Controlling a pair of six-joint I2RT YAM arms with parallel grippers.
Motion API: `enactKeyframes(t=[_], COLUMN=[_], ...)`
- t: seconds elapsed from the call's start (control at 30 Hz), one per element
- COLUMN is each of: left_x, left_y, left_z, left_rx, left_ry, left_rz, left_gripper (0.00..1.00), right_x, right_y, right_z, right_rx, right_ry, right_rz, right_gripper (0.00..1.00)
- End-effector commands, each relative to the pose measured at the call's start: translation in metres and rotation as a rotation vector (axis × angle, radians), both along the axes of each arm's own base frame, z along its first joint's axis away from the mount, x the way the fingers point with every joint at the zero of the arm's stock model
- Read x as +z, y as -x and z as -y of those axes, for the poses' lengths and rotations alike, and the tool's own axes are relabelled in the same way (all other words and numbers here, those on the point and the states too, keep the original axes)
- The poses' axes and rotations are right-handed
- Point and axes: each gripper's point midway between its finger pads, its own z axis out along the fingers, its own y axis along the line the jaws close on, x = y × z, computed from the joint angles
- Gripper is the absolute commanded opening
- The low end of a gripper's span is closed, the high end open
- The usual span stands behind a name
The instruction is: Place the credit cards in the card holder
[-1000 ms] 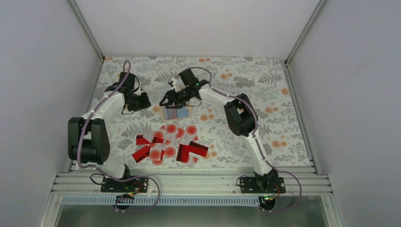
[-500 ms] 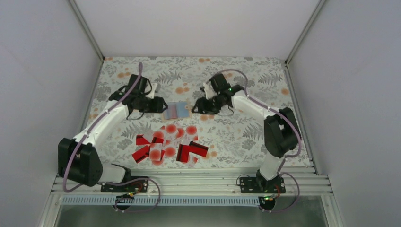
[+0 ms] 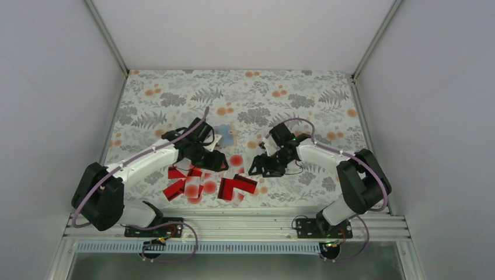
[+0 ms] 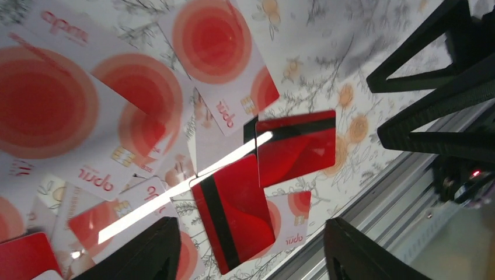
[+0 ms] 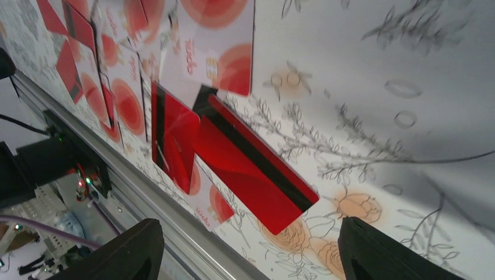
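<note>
step: reaching for the next pick | left gripper [image 3: 215,162] wide open, empty, above credit cards [image 3: 201,182] | right gripper [image 3: 260,168] open, empty, at pile's 3 o'clock | card holder [image 3: 226,133] at pile's 12 o'clock | next: lower, pinch one card edge

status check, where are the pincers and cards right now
Left pincer open, empty, over the credit cards. Right pincer open, empty, beside them. Card holder lies behind, partly hidden by left arm. Nothing blocking.
</note>
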Motion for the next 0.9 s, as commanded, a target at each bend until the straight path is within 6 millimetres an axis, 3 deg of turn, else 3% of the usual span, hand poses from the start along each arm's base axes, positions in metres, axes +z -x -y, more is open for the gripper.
enactKeyframes(t=[0.0,0.13,0.3,0.5,0.7,0.87], left_x=[-0.015,-0.025,-0.024,-0.023,-0.024,-0.037], left_y=[0.02,0.037,0.042,0.027,0.012,0.004], left_z=[0.003,-0.006,-0.029,-0.05,-0.053,-0.05], left_rx=[-0.02,0.006,0.122,0.205,0.3,0.347], left_ry=[-0.104,-0.245,-0.362,-0.381,-0.223,-0.141], left_rz=[-0.039,-0.042,-0.018,0.012,-0.027,-0.094], left_gripper=[0.66,0.83,0.92,0.94,0.9,0.83], right_x=[-0.001,-0.007,0.004,0.033,0.05,0.044], right_y=[0.019,0.016,0.006,-0.016,-0.046,-0.066], right_z=[-0.011,-0.002,-0.002,-0.04,-0.086,-0.115], right_rx=[0.064,0.03,-0.036,-0.009,0.028,0.051], right_ry=[-0.031,0.07,0.08,-0.028,-0.115,-0.155], right_rz=[-0.006,0.029,0.081,0.154,0.211,0.191], right_gripper=[0.77,0.77,0.78,0.78,0.75,0.64])
